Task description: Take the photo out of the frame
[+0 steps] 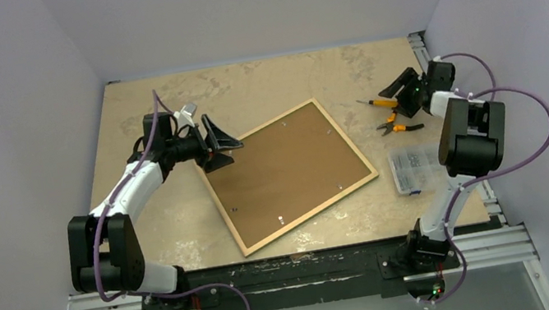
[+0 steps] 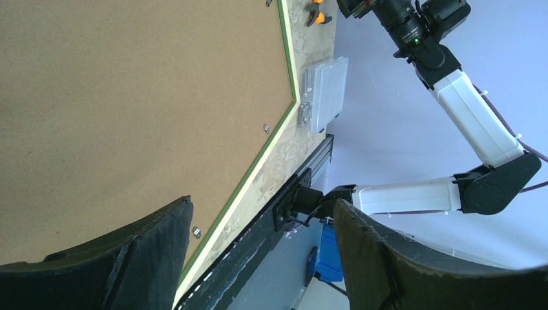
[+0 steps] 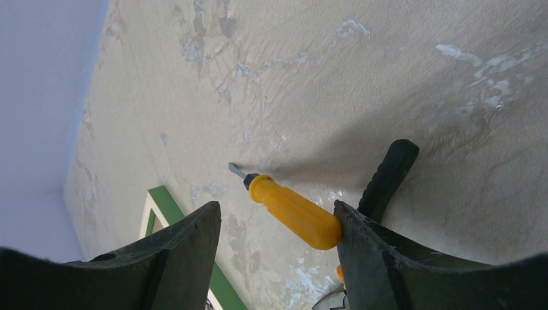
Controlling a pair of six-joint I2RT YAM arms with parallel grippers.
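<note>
The frame (image 1: 310,214) lies face down in the middle of the table, its light wood edge up and its green border (image 2: 286,71) showing at the side. In it sits the photo (image 1: 286,170), only its brown fibreboard back (image 2: 129,97) visible, with small metal tabs along the rim. My left gripper (image 1: 231,152) hovers at the frame's left corner, open and empty (image 2: 262,206). My right gripper (image 1: 397,100) is at the far right, apart from the frame, open (image 3: 276,210) over a yellow-handled screwdriver (image 3: 294,212) whose handle end touches one finger. A green frame corner (image 3: 165,203) shows beyond it.
The screwdriver (image 1: 379,102) and orange-handled pliers (image 1: 400,127) lie on the table right of the frame. A small clear plastic box (image 1: 413,169) stands near the right edge. A black pliers handle (image 3: 388,177) shows by my right finger. Walls close the table on three sides.
</note>
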